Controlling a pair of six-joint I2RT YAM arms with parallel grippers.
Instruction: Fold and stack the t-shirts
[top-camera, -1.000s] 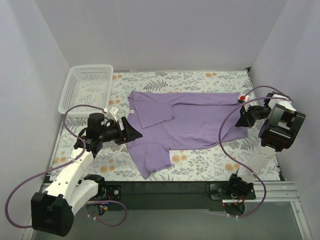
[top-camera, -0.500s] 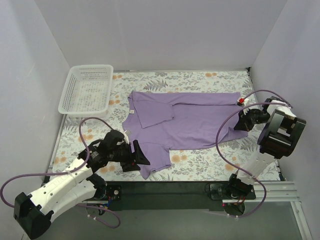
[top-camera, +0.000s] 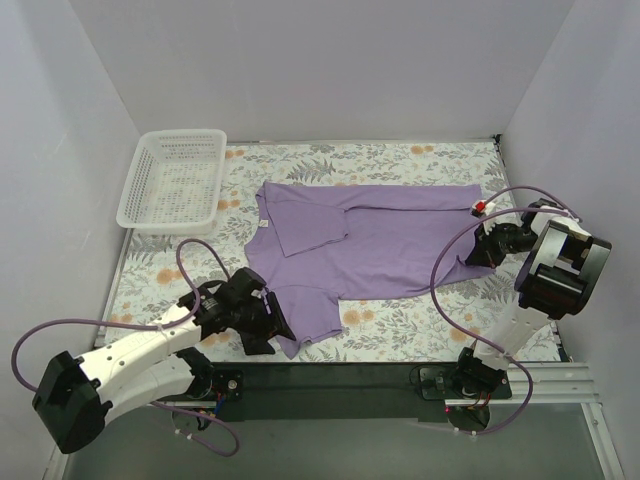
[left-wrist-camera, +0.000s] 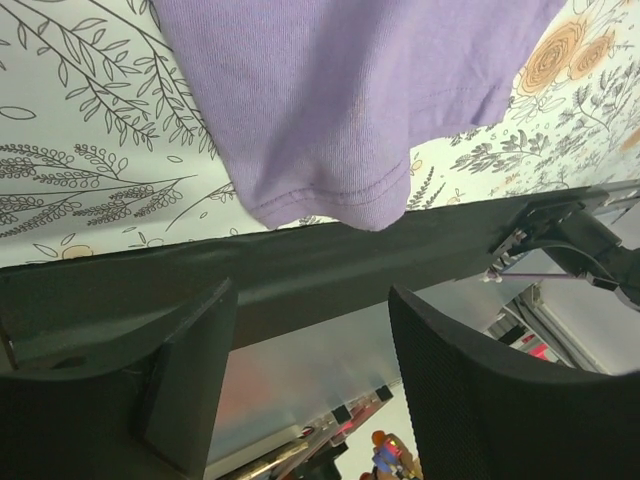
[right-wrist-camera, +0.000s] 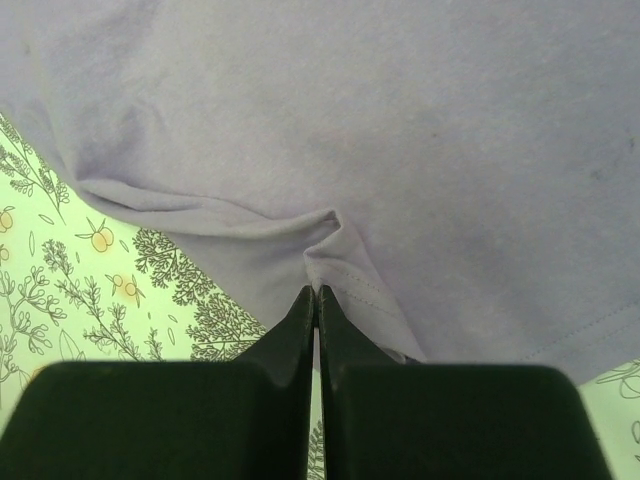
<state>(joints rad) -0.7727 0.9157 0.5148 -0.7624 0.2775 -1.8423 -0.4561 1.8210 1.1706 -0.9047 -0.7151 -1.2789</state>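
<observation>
Left fingers (left-wrist-camera: 190, 380) parted and empty short of the lavender-purple short-sleeved cotton t-shirt (top-camera: 390, 240), right fingers (right-wrist-camera: 290, 340) pinched shut on its hem: slide low under the near sleeve (left-wrist-camera: 330, 190) before closing.

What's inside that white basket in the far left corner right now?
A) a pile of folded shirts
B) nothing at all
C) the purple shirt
B: the basket shows only its bare mesh floor, while the purple shirt lies spread out on the flowery table cover.
</observation>
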